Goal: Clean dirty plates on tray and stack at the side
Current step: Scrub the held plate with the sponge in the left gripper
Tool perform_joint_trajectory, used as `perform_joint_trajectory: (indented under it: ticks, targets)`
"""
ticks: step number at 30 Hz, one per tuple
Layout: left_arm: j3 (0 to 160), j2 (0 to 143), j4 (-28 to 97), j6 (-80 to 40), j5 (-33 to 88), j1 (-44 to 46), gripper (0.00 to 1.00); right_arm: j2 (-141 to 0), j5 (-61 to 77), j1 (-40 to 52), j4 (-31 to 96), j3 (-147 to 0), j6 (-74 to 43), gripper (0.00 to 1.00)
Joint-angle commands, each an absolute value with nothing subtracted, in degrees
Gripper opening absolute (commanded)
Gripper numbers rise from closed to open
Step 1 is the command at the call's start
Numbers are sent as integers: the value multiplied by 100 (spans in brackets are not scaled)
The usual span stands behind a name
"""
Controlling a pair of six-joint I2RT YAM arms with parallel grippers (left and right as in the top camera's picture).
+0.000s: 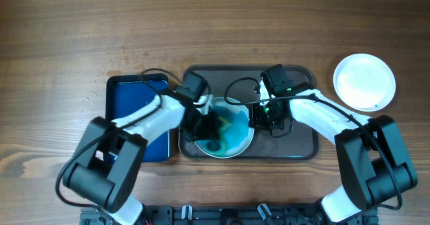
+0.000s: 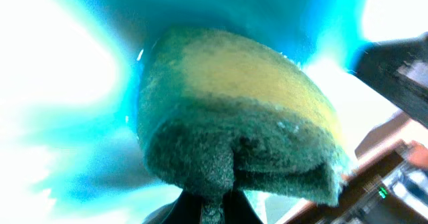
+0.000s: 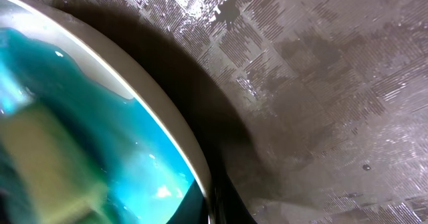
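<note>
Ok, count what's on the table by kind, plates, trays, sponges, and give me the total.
Plates: 2, the dirty plate on the dark tray and the white plate off to the side.
Trays: 2, the dark tray and the blue tray.
Sponges: 1, the sponge against the dirty plate.
Total: 5.

Overhead is evenly lit and sharp except for the blurred left arm and sponge. Left wrist blows out white around the sponge; right wrist shows a sharp plate rim shadowing the tray.
</note>
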State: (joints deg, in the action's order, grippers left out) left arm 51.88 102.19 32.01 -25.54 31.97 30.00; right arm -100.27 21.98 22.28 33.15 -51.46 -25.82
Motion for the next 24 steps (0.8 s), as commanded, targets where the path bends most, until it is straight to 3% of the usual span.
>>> perform_joint_trajectory:
  ticks: [1,15,24]
  targets:
    - [5026,10436,2663,-2735,3920,3297,4,-10180,1929,2265,3398,-5013,-2694,4]
    - [5026,10436,1002,-3398,2403,2582,4,-10180,1935,2265,3461,-5013,-2696,4]
    - [5026,10436,3092,-3524,320,2458,4,-10180,1931,2265,3496,-5013,-2587,4]
